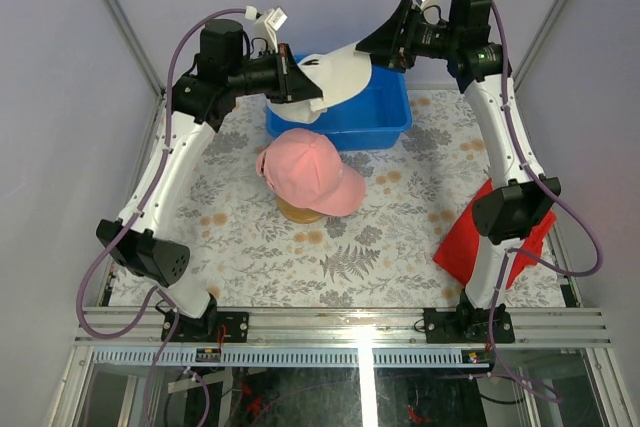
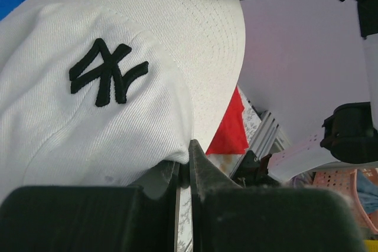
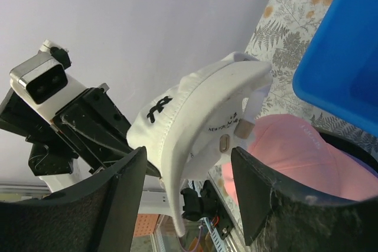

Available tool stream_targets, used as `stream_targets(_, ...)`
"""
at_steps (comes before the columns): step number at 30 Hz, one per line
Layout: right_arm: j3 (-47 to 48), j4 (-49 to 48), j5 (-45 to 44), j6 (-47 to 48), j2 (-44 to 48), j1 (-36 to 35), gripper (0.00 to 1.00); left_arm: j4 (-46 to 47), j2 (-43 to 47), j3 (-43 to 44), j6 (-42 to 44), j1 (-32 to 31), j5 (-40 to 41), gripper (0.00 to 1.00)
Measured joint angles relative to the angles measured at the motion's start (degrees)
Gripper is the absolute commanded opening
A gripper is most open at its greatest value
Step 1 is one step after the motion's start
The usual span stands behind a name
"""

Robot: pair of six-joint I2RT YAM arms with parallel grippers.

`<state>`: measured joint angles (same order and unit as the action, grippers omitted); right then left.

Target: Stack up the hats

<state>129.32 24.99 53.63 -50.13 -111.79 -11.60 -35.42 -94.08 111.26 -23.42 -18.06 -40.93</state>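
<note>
A white hat (image 1: 340, 72) with a black stitched logo hangs in the air over the blue bin, held by my left arm alone. My left gripper (image 1: 303, 82) is shut on the edge of its crown (image 2: 118, 57), the jaws (image 2: 189, 153) pinching the fabric. From the right, my right gripper (image 1: 372, 47) faces the brim. In the right wrist view the hat (image 3: 195, 104) sits with its brim edge in the gap of that open gripper (image 3: 189, 154), and neither finger presses on it. Below, a pink hat (image 1: 310, 172) rests on a tan wooden dome (image 1: 298, 212).
A blue bin (image 1: 385, 112) stands at the back of the floral tablecloth, right under the white hat. A flat red cloth (image 1: 470, 237) lies at the right edge beside the right arm. Grey walls close in on both sides.
</note>
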Motion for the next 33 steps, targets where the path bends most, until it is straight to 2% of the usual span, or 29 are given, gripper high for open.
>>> stream_targets(5, -0.02, 0.94, 0.15, -0.04, 0.02, 0.0, 0.52, -3.45, 0.0, 1.09, 3.21, -0.28, 1.68, 0.0)
stream_targets(14, -0.02, 2.8, 2.21, -0.28, 0.02, 0.02, 0.5, -8.15, -0.74, 5.09, 6.38, -1.46, 3.1, 0.0)
stream_targets(18, -0.02, 3.06, 3.02, -0.46, 0.02, -0.04, 0.44, -10.05, -2.32, 8.24, 7.82, -2.97, 3.5, 0.0)
stream_targets(21, -0.02, 3.04, 3.08, -0.72, -0.02, -0.15, 0.34, -11.32, -2.95, 9.27, 8.81, -3.78, 3.89, 0.0)
stream_targets(23, -0.02, 3.04, 3.15, -0.92, -0.15, -0.2, 0.2, -12.33, -3.08, 9.44, 9.46, -4.09, 4.07, 0.0)
stream_targets(26, -0.02, 3.02, 3.67, -1.68, -0.68, -0.37, 0.04, -13.49, -3.15, 9.57, 10.45, -4.42, 4.9, 0.0)
stream_targets(27, -0.02, 3.04, 4.11, -2.36, -0.83, -0.48, 0.0, -14.08, -3.15, 9.57, 10.69, -4.42, 5.29, 0.0)
stream_targets(30, -0.02, 2.99, 4.52, -3.32, -0.92, -0.87, 0.0, -15.65, -3.41, 9.55, 11.06, -4.46, 6.75, 0.0)
stream_targets(32, -0.02, 2.95, 4.46, -3.43, -0.92, -0.92, 0.0, -15.76, -3.41, 9.55, 10.97, -4.46, 8.59, 0.21)
stream_targets(33, -0.26, 2.73, 4.42, -3.45, -0.92, -0.9, 0.0, -15.78, -3.37, 9.55, 10.58, -4.48, 10.01, 0.25)
